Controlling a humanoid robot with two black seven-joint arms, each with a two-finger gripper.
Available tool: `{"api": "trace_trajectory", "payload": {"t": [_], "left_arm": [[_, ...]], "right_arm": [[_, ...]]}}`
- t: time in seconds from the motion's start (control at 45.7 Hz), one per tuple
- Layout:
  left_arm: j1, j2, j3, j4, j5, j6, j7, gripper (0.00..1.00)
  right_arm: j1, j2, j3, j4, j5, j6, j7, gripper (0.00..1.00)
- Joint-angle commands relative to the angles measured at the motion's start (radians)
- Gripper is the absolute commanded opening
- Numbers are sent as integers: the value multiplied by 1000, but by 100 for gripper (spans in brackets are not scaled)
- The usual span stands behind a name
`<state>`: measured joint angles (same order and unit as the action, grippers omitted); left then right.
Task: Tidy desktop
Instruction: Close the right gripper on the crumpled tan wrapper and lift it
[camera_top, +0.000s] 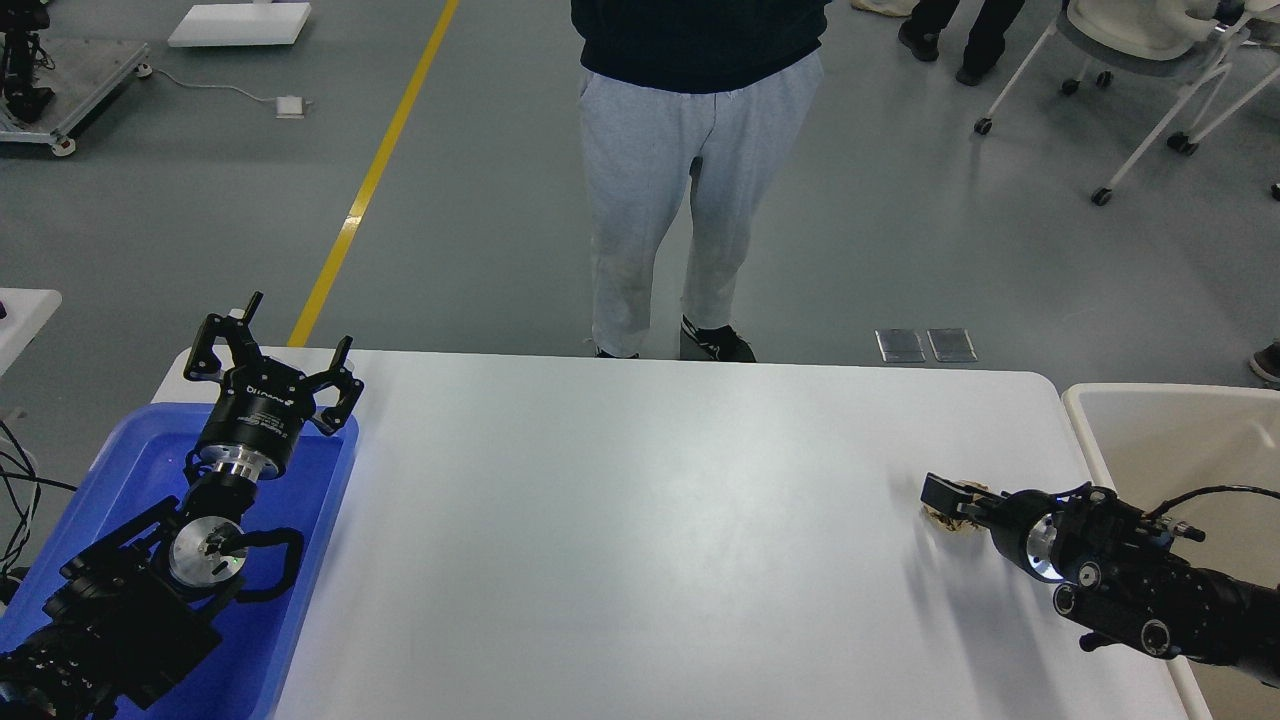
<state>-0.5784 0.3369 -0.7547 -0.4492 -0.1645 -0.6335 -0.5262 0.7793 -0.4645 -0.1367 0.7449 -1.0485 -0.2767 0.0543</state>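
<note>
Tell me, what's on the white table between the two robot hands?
Nothing: in the head view, the desktop is bare from the left gripper, above the blue tray, to the right gripper, which is over a small tan thing.

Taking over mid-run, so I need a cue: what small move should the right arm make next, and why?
Probably lower the open gripper around the small tan object, to grasp it. The right gripper is open just above that object on the desktop, and the bin sits just beside it. What the object is, I cannot tell.

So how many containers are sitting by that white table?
2. A blue tray lies at the desktop's left end, under the left gripper. A cream-white bin stands at the right end. Others could be outside the view.
</note>
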Motion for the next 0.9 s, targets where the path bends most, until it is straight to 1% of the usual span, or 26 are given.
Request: {"api": "trace_trajectory", "payload": {"t": [0.0, 0.307, 0.635, 0.679, 0.832, 0.876], "left_arm": [[0, -1, 0, 0, -1, 0, 0, 100], [0, 1, 0, 0, 0, 0, 0, 100], [0, 1, 0, 0, -1, 0, 0, 100], [0, 1, 0, 0, 0, 0, 0, 100], [0, 1, 0, 0, -1, 0, 0, 100], [-1, 1, 0, 0, -1, 0, 0, 100]], "right_arm": [[-2, 12, -4, -27, 1, 1, 15, 98], [-28, 43, -4, -79, 1, -2, 36, 98], [-40, 47, 9, -90, 8, -4, 38, 98], [-40, 47, 9, -96, 8, -4, 38, 96], [-40, 59, 0, -117, 8, -6, 39, 87], [-40, 63, -1, -133, 8, -6, 39, 87]]}}
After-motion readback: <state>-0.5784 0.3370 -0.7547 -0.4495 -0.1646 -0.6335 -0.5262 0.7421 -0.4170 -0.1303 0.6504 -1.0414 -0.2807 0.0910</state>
